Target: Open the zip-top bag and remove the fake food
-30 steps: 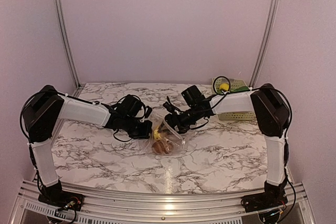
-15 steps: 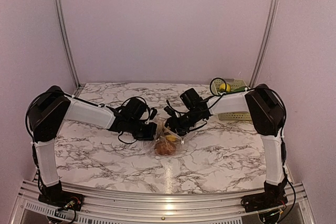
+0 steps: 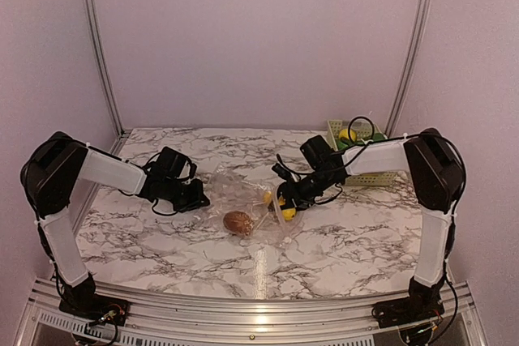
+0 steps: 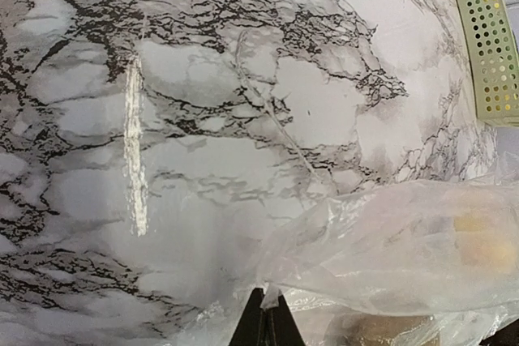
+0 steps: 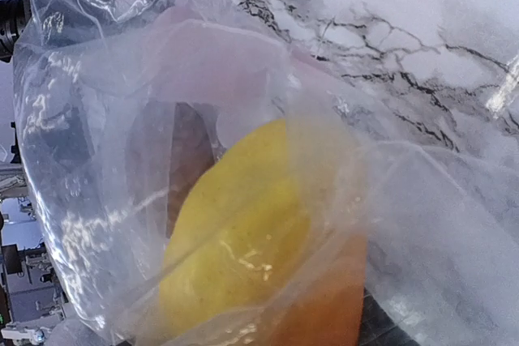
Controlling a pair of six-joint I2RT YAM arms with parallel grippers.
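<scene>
So the left hand [image 3: 199, 198] is pinched shut on the zip-top bag [image 3: 242, 194]'s left edge. The right hand [image 3: 284, 202] is at its right edge against the lemon [image 5: 243, 224], can't tell its grip. Open desk [image 3: 154, 245] on the bag's near side.

Overhead and close wrist views seemingly share bag [image 3: 235, 192].

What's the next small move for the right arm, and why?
Probably draw the right gripper back toward the basket, out of the zip-top bag. The left gripper is shut on the bag's edge, anchoring it, and a yellow piece sits right at the right gripper, film draped over it. The brown piece lies in the bag.
</scene>
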